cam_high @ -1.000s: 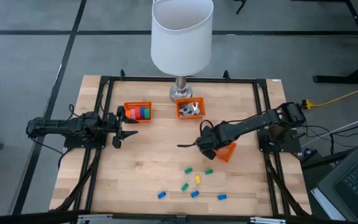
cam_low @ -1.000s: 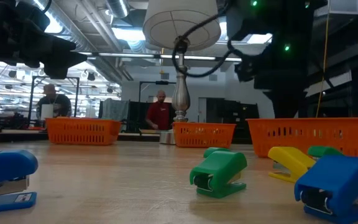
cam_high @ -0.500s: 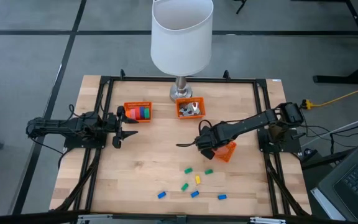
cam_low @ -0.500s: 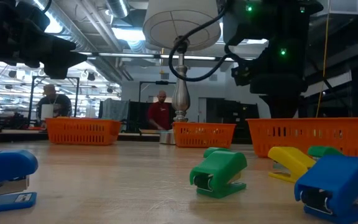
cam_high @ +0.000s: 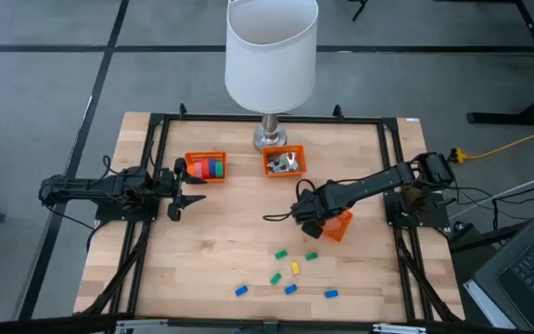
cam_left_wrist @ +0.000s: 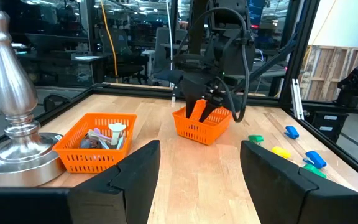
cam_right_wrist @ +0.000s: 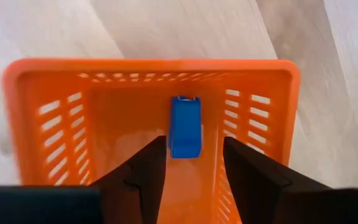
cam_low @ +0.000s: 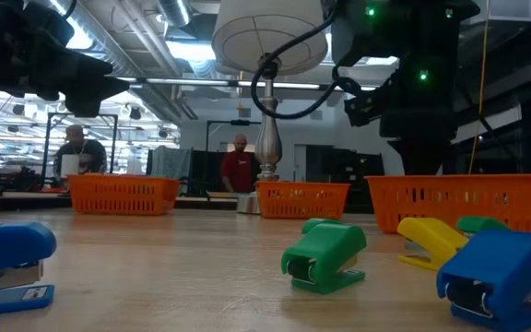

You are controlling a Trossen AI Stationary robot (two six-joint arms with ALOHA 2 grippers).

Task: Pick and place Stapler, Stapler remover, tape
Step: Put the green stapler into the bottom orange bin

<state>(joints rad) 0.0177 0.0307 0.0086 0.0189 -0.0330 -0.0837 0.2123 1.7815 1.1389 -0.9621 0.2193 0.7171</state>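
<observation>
Blue stapler (cam_right_wrist: 184, 126) lies on the floor of the orange basket (cam_right_wrist: 55, 124) at the bench's (cam_high: 211, 250) right-centre, clear of the right gripper (cam_right_wrist: 190, 163), which hangs directly above it with jaws parted and holding nothing. Seven more small staplers (cam_high: 292, 269), green, yellow and blue, lie scattered near the front edge. Tape rolls (cam_high: 211, 168) fill the back-left basket (cam_high: 204, 165). Beside that basket waits the left gripper (cam_high: 193, 190), jaws wide.

Grey floor (cam_high: 44, 65), white-shaded lamp (cam_high: 271, 54)

Industrial lab, exposed ceiling ducts (cam_low: 146, 46), framed workbench (cam_high: 248, 250)
</observation>
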